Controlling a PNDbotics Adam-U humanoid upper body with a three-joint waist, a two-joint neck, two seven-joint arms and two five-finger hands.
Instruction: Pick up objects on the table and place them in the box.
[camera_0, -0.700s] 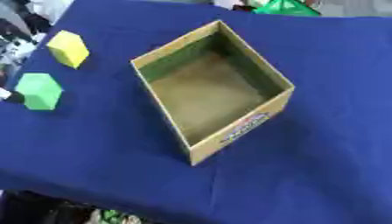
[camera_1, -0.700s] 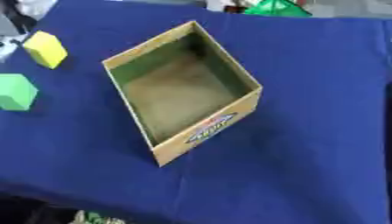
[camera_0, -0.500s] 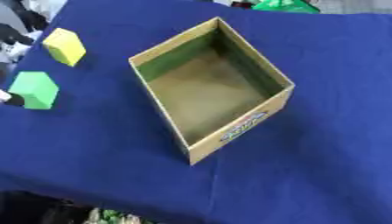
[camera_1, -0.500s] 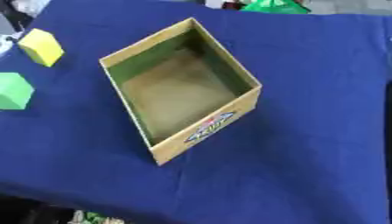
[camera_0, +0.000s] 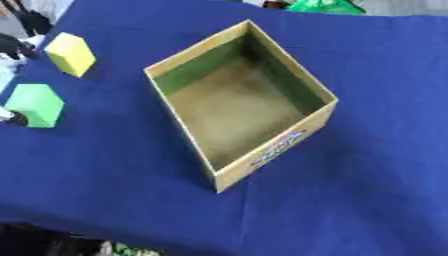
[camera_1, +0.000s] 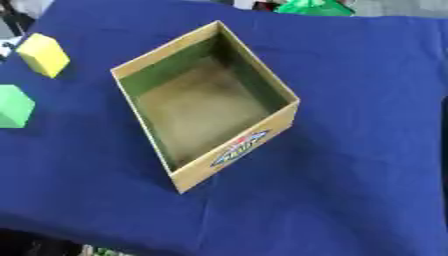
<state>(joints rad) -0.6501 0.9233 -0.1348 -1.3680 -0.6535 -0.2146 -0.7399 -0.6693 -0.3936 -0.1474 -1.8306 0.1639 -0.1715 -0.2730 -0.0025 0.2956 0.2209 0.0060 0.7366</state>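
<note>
Fingers: we cannot tell their state, only dark tips (camera_0: 12, 46) at the left edge beside the yellow block (camera_0: 71, 54) and green block (camera_0: 34, 104). Cardboard box (camera_0: 273, 145) sits centre, empty; a blind reach could knock blocks off the blue table (camera_0: 385, 90).

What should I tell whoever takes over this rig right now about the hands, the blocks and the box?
Left robot hand: only dark parts show at the left edge by the blocks; open or shut cannot be told. Right robot hand: not in view.
Yellow block and green block sit on the blue cloth, left of the box.
Done: nothing, the box is empty.
Left: both blocks go in.
</note>
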